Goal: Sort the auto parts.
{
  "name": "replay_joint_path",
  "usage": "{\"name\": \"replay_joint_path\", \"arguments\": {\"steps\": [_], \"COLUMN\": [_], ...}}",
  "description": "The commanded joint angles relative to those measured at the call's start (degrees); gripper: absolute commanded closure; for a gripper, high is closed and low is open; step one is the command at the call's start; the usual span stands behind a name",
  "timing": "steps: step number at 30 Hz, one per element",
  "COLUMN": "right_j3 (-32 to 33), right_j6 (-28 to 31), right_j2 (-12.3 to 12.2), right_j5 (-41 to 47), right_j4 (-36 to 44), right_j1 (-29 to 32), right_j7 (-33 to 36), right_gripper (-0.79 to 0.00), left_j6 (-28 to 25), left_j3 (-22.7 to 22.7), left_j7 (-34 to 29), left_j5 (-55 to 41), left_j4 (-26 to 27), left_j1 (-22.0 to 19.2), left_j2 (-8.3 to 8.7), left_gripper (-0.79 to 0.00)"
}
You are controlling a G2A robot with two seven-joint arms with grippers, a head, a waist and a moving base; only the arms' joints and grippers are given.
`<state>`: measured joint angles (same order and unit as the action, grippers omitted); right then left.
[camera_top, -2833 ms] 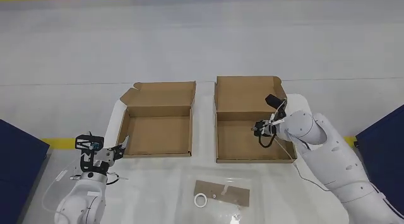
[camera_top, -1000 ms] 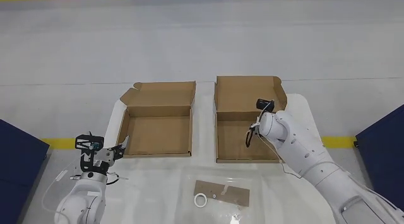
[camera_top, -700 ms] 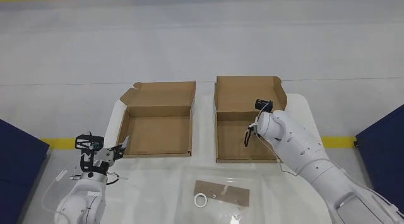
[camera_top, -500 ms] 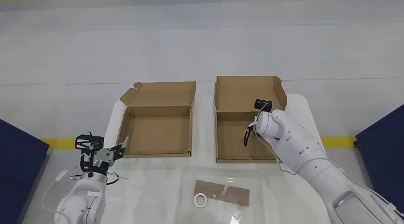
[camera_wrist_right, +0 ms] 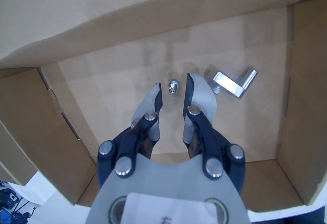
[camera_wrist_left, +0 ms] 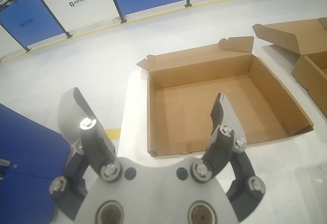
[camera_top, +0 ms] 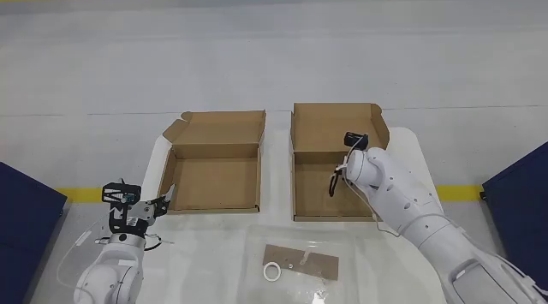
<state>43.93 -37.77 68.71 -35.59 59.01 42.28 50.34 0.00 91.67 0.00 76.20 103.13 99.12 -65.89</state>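
My right gripper (camera_wrist_right: pixel 174 82) hangs open inside the right cardboard box (camera_wrist_right: pixel 304 97). A small silver bolt (camera_wrist_right: pixel 173 87) lies on the box floor just below the gap between its fingers, untouched. Beside it lies an angled silver metal bracket (camera_wrist_right: pixel 231 83). From above, the right gripper (camera_top: pixel 334 186) is over the middle of the right box (camera_top: pixel 310 205). The left box (camera_top: pixel 214 182) holds nothing. My left gripper (camera_wrist_left: pixel 148 96) is open and holds nothing, at the table's left edge in front of the left box (camera_wrist_left: pixel 276 97). A white ring (camera_top: pixel 272 271) lies on a clear sheet near the front.
A brown cardboard piece (camera_top: pixel 301 260) and small metal bits lie on the clear plastic sheet (camera_top: pixel 342 248) at the table's front middle. Both boxes have their lids folded back. A dark blue panel (camera_wrist_left: pixel 28 148) stands left of the table.
The right arm has swung left across the right box, and its gripper now sits nearer the box's middle. Over the last second it hardly shifted. The left arm has not moved.
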Motion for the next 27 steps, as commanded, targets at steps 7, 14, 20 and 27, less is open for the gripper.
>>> {"name": "replay_joint_path", "arguments": {"steps": [7,14,20,27], "right_j3": [2.0,5.2,11.1,17.8], "right_j6": [-0.7,-0.6,3.7,8.1], "right_j2": [-0.8,-2.2,-4.3,-6.5], "right_j5": [-2.6,-4.7,-4.1,-3.4], "right_j4": [3.9,11.2,20.5,30.1], "right_j1": [1.5,4.3,8.9,14.2], "right_j7": [1.1,3.7,7.6,13.0], "right_gripper": [-0.379,-0.785,-0.785,-0.785], "left_j6": [0.0,0.0,0.0,0.0], "left_j3": [0.0,0.0,0.0,0.0], "left_j7": [0.0,0.0,0.0,0.0], "left_j5": [0.0,0.0,0.0,0.0], "left_j4": [0.0,0.0,0.0,0.0], "left_j1": [0.0,0.0,0.0,0.0], "left_j2": [0.00,0.00,0.00,0.00], "left_gripper": [-0.785,-0.785,-0.785,-0.785]}}
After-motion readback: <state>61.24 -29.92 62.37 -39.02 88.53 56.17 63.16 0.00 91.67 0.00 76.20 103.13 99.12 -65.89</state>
